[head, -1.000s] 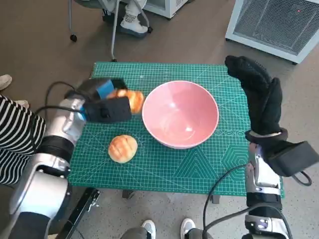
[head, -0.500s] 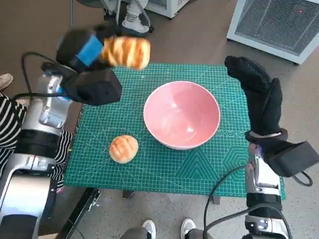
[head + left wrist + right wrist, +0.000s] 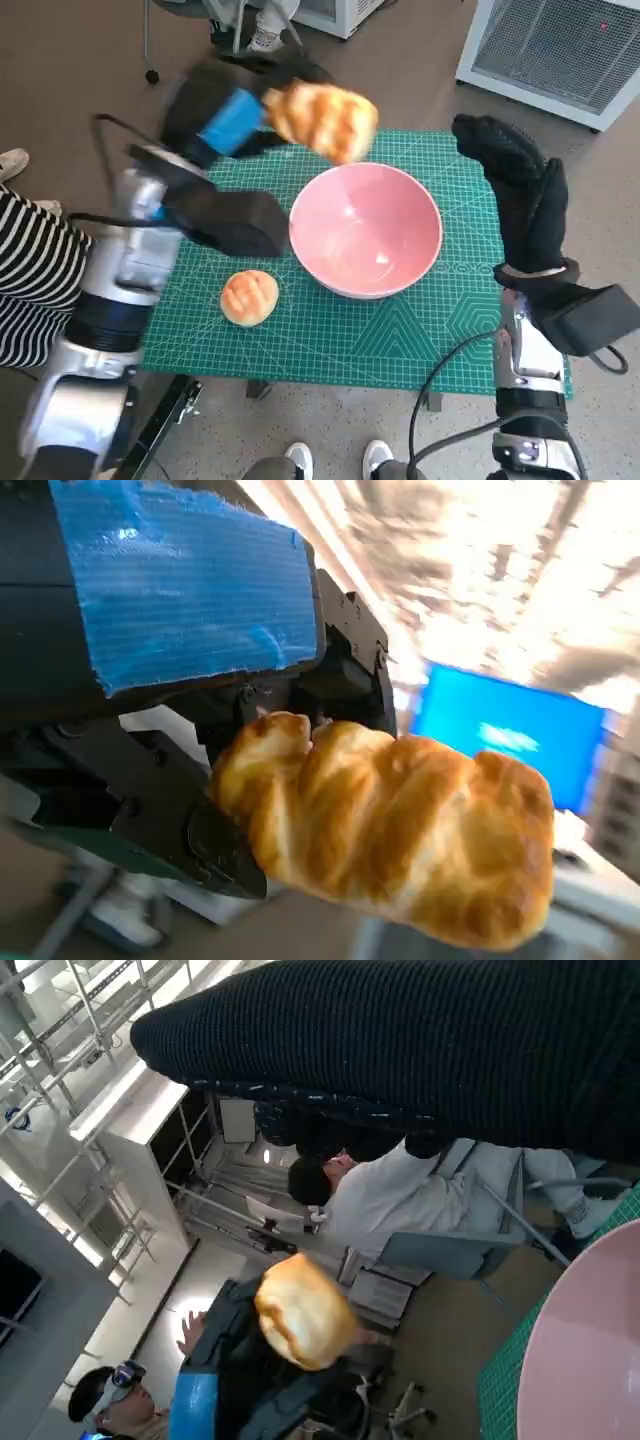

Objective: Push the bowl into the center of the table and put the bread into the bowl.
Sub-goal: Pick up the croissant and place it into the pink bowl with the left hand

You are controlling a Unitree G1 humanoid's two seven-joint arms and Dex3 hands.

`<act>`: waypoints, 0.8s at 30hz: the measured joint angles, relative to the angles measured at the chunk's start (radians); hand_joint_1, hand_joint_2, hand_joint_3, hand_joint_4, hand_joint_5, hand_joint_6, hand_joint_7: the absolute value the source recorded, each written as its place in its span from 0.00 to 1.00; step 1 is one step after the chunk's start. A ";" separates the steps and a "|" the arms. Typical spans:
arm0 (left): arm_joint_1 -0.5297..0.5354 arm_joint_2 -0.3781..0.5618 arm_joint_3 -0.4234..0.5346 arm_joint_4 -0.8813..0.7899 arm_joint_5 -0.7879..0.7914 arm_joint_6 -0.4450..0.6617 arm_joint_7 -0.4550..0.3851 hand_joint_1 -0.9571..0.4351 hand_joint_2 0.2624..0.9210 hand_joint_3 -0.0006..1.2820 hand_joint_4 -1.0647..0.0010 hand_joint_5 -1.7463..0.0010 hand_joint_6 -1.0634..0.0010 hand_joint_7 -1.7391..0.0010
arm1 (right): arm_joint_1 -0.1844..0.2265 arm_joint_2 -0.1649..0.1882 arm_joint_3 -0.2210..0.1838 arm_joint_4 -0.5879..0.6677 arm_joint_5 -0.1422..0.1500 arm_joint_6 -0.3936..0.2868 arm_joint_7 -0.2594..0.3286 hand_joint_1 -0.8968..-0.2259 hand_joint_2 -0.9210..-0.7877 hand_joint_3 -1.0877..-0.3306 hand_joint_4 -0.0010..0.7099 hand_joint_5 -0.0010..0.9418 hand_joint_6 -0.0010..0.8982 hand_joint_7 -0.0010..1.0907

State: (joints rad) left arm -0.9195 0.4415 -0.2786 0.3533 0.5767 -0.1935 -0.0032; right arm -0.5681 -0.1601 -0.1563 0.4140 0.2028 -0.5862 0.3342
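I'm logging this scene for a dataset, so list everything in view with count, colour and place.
Braided golden bread loaf: one, held in the air over the bowl's far-left rim.
Round golden bread bun: one, on the mat, left of the bowl.
Pink round bowl: one, empty, near the mat's middle.
Green gridded cutting mat: one, covering the table.
White grilled appliance: one, on the floor, far right.
Person in a striped top: one, left edge.
Left hand: black, blue-taped, grips the loaf.
Right hand: black-gloved, raised right of the bowl, holding nothing.
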 measured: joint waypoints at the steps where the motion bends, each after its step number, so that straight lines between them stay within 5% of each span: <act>1: -0.003 -0.010 -0.012 0.013 0.005 -0.009 -0.006 0.69 0.96 0.00 0.18 0.46 0.34 0.36 | 0.001 0.000 -0.001 -0.001 0.001 0.002 0.001 0.18 0.00 0.46 0.29 0.00 0.05 0.50; 13: -0.058 -0.071 -0.107 0.260 0.039 -0.125 -0.046 0.69 0.99 0.01 0.23 0.42 0.38 0.34 | 0.024 -0.011 -0.003 -0.027 0.010 0.009 0.003 0.17 0.00 0.46 0.28 0.00 0.05 0.50; 17: -0.076 -0.083 -0.109 0.329 0.019 -0.161 -0.090 0.69 1.00 0.09 0.35 0.32 0.51 0.29 | 0.030 -0.016 -0.004 -0.033 0.009 0.010 0.003 0.18 0.00 0.46 0.27 0.00 0.05 0.50; 18: -0.078 -0.085 -0.106 0.341 0.005 -0.168 -0.107 0.68 0.97 0.09 0.41 0.39 0.55 0.35 | 0.031 -0.017 -0.004 -0.034 0.009 0.010 0.003 0.18 0.00 0.46 0.27 0.00 0.05 0.50; 20: -0.081 -0.090 -0.099 0.367 -0.037 -0.187 -0.166 0.67 0.92 0.07 0.48 0.70 0.57 0.62 | 0.033 -0.017 -0.004 -0.035 0.009 0.010 0.002 0.19 0.00 0.46 0.27 0.00 0.04 0.50; 24: -0.081 -0.094 -0.091 0.387 -0.105 -0.190 -0.283 0.63 0.88 0.02 0.63 0.94 0.60 0.86 | 0.034 -0.017 -0.004 -0.036 0.008 0.009 0.002 0.19 0.00 0.46 0.27 0.00 0.04 0.50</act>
State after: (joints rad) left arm -1.0007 0.3471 -0.3699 0.7404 0.4721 -0.3831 -0.2862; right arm -0.5344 -0.1774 -0.1605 0.3783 0.2110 -0.5768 0.3358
